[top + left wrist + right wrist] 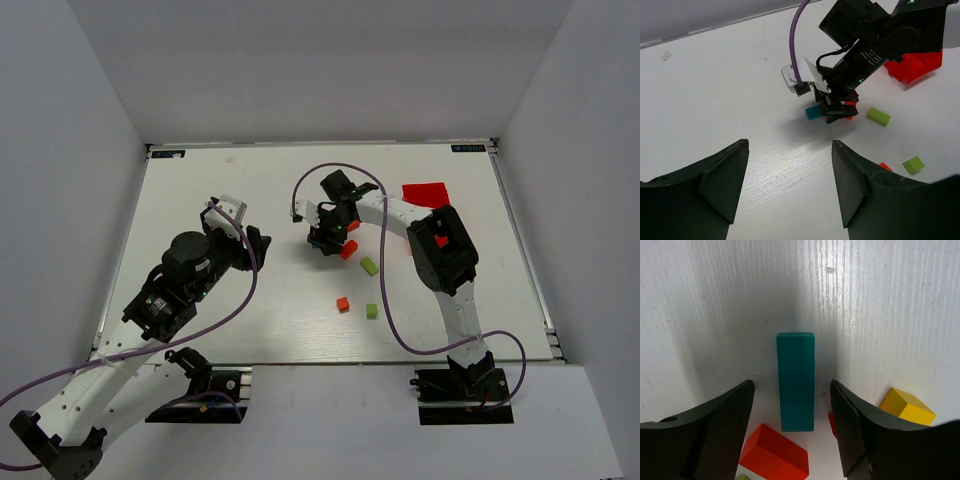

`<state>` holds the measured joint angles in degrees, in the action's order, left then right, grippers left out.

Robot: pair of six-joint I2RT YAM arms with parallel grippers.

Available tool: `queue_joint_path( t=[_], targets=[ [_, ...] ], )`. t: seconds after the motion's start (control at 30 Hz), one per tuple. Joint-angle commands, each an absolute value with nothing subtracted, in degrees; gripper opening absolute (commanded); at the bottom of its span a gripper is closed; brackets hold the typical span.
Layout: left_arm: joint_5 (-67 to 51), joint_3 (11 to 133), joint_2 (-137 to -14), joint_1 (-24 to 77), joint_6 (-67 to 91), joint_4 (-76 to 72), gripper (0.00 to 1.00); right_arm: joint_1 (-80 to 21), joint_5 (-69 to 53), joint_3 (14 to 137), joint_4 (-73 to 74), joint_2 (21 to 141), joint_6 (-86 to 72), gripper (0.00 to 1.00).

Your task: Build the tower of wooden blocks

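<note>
Where our right gripper (791,387) hung over the teal bar (796,360), its jaws stood apart, clear of it. Our left gripper (790,147) gaped wide, empty.

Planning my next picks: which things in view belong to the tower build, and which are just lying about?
Part of the job:
teal bar
red block
yellow block
lime-green oblong
lime-green cube
orange-red cube

Just lying about:
red bin
pale scrap
</note>
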<state>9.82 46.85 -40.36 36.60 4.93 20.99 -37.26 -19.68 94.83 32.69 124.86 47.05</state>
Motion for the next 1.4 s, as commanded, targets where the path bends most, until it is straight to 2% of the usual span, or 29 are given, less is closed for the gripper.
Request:
queue_joint_path(
  t=[0.0, 0.2, 0.4, 0.77, 0.83, 0.97, 1.0, 1.07, 1.1, 1.13, 1.27, 1.37],
  targets=[
    [9.05, 46.67, -40.17, 36.39, 4.66, 20.92, 0.77, -37.18, -20.12, 95.71, 33.58, 121.91, 46.41, 0.69],
    [9.05, 46.67, -40.17, 36.39, 4.66, 20.92, 0.77, -36.65, -19.69, 96.24, 33.31, 121.2, 44.65, 0.72],
    [9.05, 46.67, -40.17, 36.39, 4.66, 20.92, 0.77, -36.3, -21.71, 95.71, 33.14, 118.75, 44.65, 0.84],
    [9.05, 46.67, -40.17, 36.39, 4.66, 20.92, 0.77, -35.33, -22.85, 95.54, 31.47, 114.35, 42.1, 0.87],
    [9.05, 46.67, -40.17, 36.39, 4.66, 20.92, 0.77, -34.9, -22.76, 95.01, 30.77, 113.3, 41.4, 0.83],
    [9.05, 46.67, -40.17, 36.39, 4.66, 20.92, 0.77, -32.79, -20.66, 95.01, 29.97, 112.24, 41.39, 0.64],
    [9.05, 46.67, -40.17, 36.39, 4.66, 20.92, 0.77, -32.35, -19.78, 94.92, 29.97, 112.5, 41.66, 0.54],
    [9.05, 46.67, -40.17, 36.39, 4.66, 20.92, 0.77, -31.21, -19.34, 94.57, 29.97, 112.76, 42.45, 0.4],
    [9.05, 46.67, -40.17, 36.39, 4.66, 20.92, 0.77, -30.77, -19.6, 94.31, 29.97, 112.94, 42.97, 0.16],
    [9.05, 46.67, -40.17, 36.39, 4.66, 20.92, 0.77, -30.33, -19.6, 94.13, 29.8, 113.46, 43.15, 0.11],
    [9.05, 46.67, -39.64, 36.39, 4.66, 20.92, 0.77, -29.62, -19.51, 94.04, 29.97, 114.26, 44.47, 0.12],
    [8.53, 46.67, -39.64, 36.39, 4.66, 20.92, 0.77, -29.36, -19.86, 93.51, 30.06, 114.52, 45.44, 0.24]
  ],
)
